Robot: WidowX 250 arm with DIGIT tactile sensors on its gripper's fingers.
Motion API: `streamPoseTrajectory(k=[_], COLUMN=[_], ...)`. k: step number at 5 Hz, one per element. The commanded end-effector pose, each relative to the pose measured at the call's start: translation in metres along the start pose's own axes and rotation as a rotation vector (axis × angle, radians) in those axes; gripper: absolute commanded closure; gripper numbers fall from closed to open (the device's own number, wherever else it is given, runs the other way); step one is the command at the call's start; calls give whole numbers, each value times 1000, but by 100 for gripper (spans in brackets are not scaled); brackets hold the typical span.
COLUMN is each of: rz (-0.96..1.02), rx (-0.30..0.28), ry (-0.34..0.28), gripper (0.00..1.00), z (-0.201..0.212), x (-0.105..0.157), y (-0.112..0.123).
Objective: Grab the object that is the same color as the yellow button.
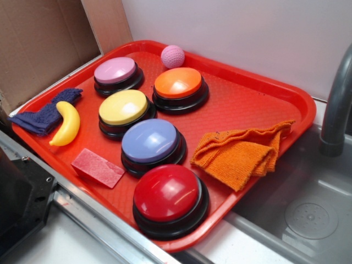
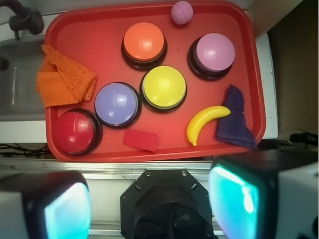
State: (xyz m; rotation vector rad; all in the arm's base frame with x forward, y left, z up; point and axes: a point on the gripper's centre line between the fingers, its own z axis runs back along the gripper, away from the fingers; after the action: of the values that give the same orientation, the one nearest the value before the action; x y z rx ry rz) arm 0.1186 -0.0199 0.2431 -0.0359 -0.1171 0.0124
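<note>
- Banana point(image 1: 66, 124) point(image 2: 205, 123): yellow, curved, lying flat on the red tray point(image 1: 242, 96) point(image 2: 99, 42), just beside the yellow button point(image 1: 123, 108) point(image 2: 164, 86) with a strip of bare tray between them. Nothing grips it.
- Dark blue cloth point(image 1: 44, 114) point(image 2: 234, 119): crumpled, on the far side of the banana from the yellow button; it touches or slightly underlies one end of the banana.
- Yellow button: round dome on a black base, near the tray's middle, upright.
- Blue-violet button point(image 1: 149, 141) point(image 2: 116, 103): right next to the yellow button, bases nearly touching.
- Orange button point(image 1: 178, 83) point(image 2: 144, 42) and lilac button point(image 1: 115, 70) point(image 2: 215, 52): each just beside the yellow button, toward the tray's wall-side edge.
- Red button point(image 1: 167, 193) point(image 2: 74, 131): beyond the blue-violet button from the yellow one, in a tray corner.
- Red block point(image 1: 98, 167) point(image 2: 140, 139): flat, rectangular, near the yellow button on the tray's rail-side edge, between banana and red button.
- Pink ball point(image 1: 172, 56) point(image 2: 182, 12): well apart from the yellow button, at the wall-side rim.
- Orange cloth point(image 1: 242, 151) point(image 2: 64, 79): folded, well apart from the yellow button, on the sink side.
- Gripper point(image 2: 149, 204): fingers point(image 2: 234, 199) spread wide and holding nothing in the wrist view, above the rail outside the tray, well apart from the banana.
</note>
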Motion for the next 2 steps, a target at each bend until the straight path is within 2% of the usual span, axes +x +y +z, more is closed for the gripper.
streamPoseTrajectory(k=[1, 2], rz=[0, 237], rx=[0, 17], ry=[0, -48], gripper=[0, 0], z=[0, -23], x=[0, 12], y=[0, 10])
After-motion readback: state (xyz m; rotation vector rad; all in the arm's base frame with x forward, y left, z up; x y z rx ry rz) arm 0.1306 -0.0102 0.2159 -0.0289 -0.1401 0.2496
